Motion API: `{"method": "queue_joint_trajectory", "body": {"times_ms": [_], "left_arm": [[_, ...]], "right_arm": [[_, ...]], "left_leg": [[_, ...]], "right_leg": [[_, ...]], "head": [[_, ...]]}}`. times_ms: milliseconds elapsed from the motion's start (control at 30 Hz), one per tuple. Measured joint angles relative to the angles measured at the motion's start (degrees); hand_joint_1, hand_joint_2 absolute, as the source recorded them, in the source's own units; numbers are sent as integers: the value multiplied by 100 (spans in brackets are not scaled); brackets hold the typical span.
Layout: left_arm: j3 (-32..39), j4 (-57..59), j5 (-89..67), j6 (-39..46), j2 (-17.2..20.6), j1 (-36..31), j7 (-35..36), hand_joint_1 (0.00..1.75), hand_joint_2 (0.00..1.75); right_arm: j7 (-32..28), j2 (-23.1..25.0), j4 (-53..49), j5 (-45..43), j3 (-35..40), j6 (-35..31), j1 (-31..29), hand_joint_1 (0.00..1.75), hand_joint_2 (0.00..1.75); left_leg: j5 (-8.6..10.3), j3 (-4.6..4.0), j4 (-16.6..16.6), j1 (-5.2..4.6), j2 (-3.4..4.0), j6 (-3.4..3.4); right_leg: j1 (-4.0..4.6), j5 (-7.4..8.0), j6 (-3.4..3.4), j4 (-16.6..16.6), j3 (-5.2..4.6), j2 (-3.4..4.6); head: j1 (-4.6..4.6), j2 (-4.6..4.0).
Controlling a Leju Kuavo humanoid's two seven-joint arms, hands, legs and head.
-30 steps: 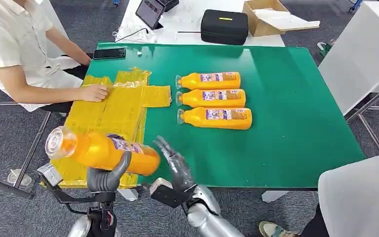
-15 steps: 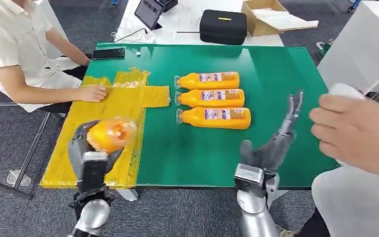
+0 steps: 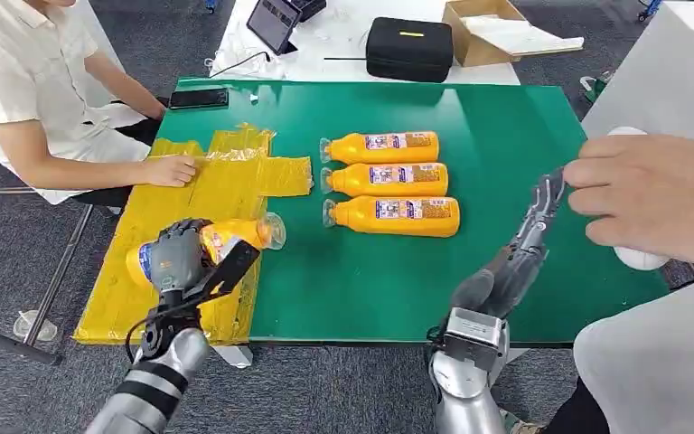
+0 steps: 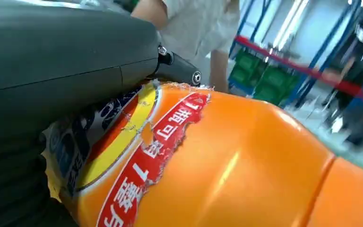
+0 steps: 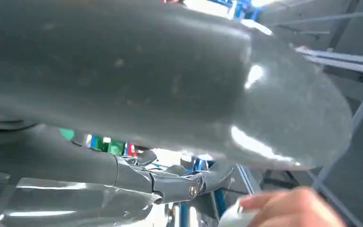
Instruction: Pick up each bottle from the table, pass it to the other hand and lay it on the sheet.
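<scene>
On the green bench (image 3: 506, 181), the crinkled yellow plastic sheet (image 3: 208, 190) now has the left robot hand (image 3: 176, 258) lowered over it, grasping an orange juice bottle (image 3: 235, 237) turned flat, cap toward the other bottles. So the handover is done; only the release remains. The right robot hand (image 3: 515, 262), released, has swung away with fingers extended beside a person's hand (image 3: 651, 194).

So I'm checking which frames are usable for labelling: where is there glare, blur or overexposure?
Head view: evenly lit and sharp, soft sheen on the green table mat. Left wrist view: the orange juice bottle is close, with a glare streak, and the background is blurred. Right wrist view: bright highlights on the right hand, a blown-out gap behind, and a person's fingertip is soft.
</scene>
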Motion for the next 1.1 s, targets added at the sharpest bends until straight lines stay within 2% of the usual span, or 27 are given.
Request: {"method": "queue_joint_trajectory", "body": {"times_ms": [200,500,567,600,633,667,700,767,833,1100], "left_arm": [[-105,616,-160,-479,93,-583,97,175,175],[-179,871,-162,-693,112,-744,94,175,175],[-217,895,-162,-811,112,-743,88,140,175],[-230,906,-162,-853,114,-744,88,131,175],[-241,919,-160,-908,114,-743,83,73,175],[-254,932,-154,-982,119,-743,81,31,175],[-265,950,-130,-1059,121,-743,70,19,175],[-271,978,-7,-1282,125,-742,0,5,175],[-276,1009,100,-1511,128,-742,-72,0,175],[-291,1120,200,-1758,143,-735,-113,0,175]], "right_arm": [[0,-24,223,-144,140,0,-29,0,0],[0,-66,378,-197,188,0,-53,0,0],[0,-90,409,-256,190,0,-53,0,0],[0,-98,424,-271,193,0,-53,0,0],[0,-109,440,-293,197,0,-53,0,0],[0,-118,455,-302,206,0,-52,0,0],[2,-127,468,-310,217,0,-52,0,0],[0,-136,496,-341,223,0,-52,0,0],[2,-153,521,-365,230,0,-53,0,0],[2,-199,606,-394,249,0,-53,0,0]], "left_leg": [[6,-4,0,0,-5,-1],[6,-6,0,-1,-7,-1],[6,-6,0,0,-6,-1],[6,-6,0,0,-5,-1],[6,-5,0,0,-5,-1],[6,-6,0,0,-5,-1],[6,-5,0,0,-6,-1],[6,-6,0,0,-6,-1],[6,-6,0,0,-6,-1],[6,-6,0,0,-7,-1]], "right_leg": [[-1,0,0,1,1,-1],[-1,-1,1,0,0,-1],[-1,0,0,0,0,-1],[-1,0,0,0,0,-1],[-1,0,0,0,0,-1],[-1,0,0,0,0,-1],[-1,0,0,0,0,-1],[-1,0,0,0,0,-1],[-1,0,0,1,1,-1],[-1,0,0,0,0,-1]], "head": [[0,0],[-2,0],[-2,0],[-2,0],[-2,0],[-2,0],[-2,0],[-2,0],[-2,0],[-2,2]]}}
